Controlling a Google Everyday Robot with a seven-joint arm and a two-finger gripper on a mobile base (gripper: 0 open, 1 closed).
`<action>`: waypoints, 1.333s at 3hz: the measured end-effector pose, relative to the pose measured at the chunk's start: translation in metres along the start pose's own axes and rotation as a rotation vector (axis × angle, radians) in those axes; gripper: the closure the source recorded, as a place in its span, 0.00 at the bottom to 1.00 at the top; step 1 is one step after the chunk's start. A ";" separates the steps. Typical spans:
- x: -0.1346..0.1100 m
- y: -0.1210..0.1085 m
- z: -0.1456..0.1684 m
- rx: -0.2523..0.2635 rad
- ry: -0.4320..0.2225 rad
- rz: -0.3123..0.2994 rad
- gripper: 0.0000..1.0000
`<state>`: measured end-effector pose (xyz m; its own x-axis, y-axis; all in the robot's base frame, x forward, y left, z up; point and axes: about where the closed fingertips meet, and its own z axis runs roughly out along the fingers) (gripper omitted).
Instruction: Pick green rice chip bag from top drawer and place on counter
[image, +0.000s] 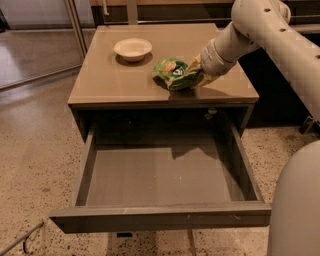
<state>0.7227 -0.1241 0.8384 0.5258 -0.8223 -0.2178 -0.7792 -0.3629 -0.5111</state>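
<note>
The green rice chip bag (172, 73) lies low on the counter (115, 80), right of its middle, with its label side up. My gripper (196, 74) reaches in from the right on the white arm and is shut on the bag's right end. The bag rests on or just above the tabletop. The top drawer (160, 216) is pulled fully open below the counter, and its inside is bare.
A white bowl (132, 48) stands on the counter at the back left. My arm (270, 35) crosses the upper right, and part of my body (295, 210) fills the lower right corner. The speckled floor lies around the cabinet.
</note>
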 end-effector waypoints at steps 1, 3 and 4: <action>0.000 -0.001 -0.001 0.000 0.000 0.000 0.81; 0.000 -0.001 -0.001 0.000 0.000 0.000 0.34; -0.006 -0.002 -0.003 -0.003 0.017 -0.004 0.11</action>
<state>0.7198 -0.1201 0.8433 0.5232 -0.8280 -0.2019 -0.7780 -0.3674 -0.5096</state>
